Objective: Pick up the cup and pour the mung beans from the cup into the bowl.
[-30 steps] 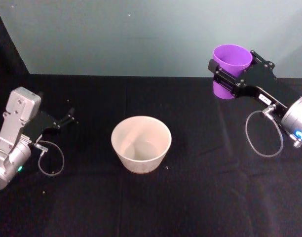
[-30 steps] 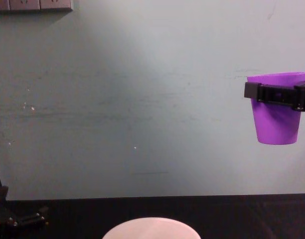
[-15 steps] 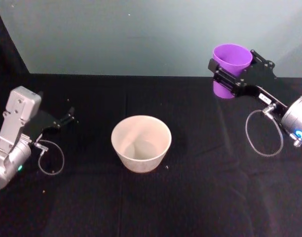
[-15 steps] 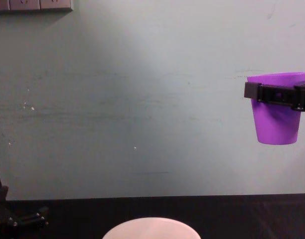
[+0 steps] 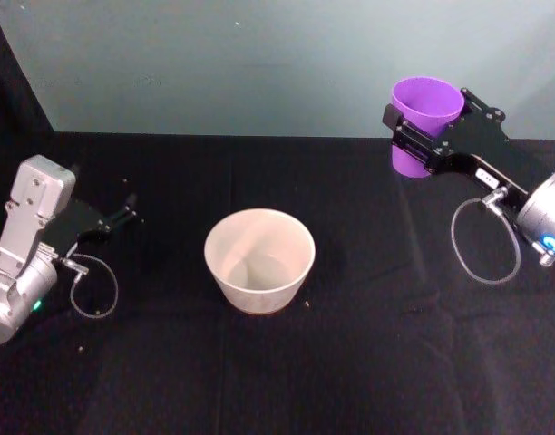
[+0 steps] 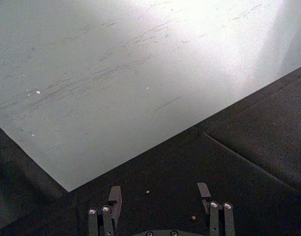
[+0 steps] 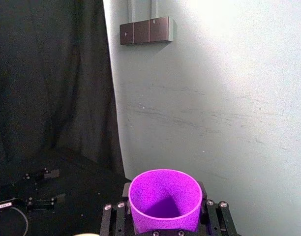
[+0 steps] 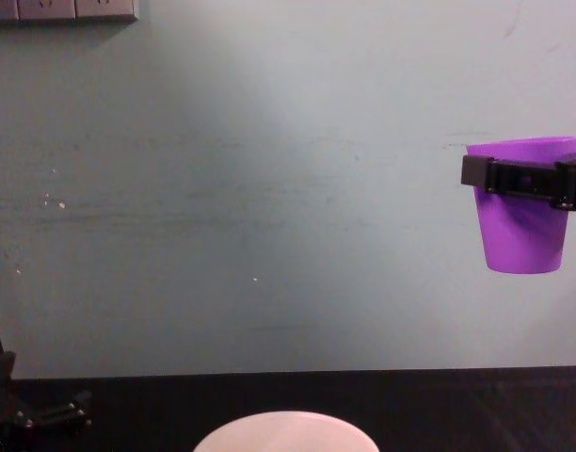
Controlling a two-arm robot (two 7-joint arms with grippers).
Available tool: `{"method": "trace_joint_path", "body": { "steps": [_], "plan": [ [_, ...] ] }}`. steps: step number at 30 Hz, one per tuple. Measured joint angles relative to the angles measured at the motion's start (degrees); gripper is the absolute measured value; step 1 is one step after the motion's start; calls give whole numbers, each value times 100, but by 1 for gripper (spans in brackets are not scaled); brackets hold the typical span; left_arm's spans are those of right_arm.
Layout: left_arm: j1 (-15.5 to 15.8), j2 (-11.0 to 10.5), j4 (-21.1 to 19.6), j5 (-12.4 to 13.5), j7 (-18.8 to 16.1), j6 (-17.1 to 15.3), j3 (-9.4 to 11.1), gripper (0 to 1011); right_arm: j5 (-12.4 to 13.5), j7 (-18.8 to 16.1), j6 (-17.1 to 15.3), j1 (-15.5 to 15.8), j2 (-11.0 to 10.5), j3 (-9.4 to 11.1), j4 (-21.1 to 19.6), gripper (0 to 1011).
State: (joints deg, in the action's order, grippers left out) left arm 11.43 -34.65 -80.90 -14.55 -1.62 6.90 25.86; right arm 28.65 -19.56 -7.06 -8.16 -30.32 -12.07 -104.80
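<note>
Gripping the cup [image 5: 426,101] round its upper wall, the R gripper [image 5: 424,127] has its fingers closed on both sides & holds it upright, mouth up, raised well above the black table [image 5: 368,344] at the far right. The bowl [image 5: 259,294] sits upright at table centre, left of the cup & nearer, well apart from it. The L gripper [image 5: 131,210] rests low at the left w/ fingers spread wide, nothing between them; two small beans [image 6: 147,191] lie on the cloth near its tips.
</note>
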Motion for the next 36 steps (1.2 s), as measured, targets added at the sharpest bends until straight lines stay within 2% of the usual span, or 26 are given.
{"method": "trace_joint_path", "body": {
  "steps": [36],
  "plan": [
    [0, 0, 0, 0, 0, 0, 0, 1000, 0, 0, 0, 0, 0, 0, 0, 746]
  ]
}}
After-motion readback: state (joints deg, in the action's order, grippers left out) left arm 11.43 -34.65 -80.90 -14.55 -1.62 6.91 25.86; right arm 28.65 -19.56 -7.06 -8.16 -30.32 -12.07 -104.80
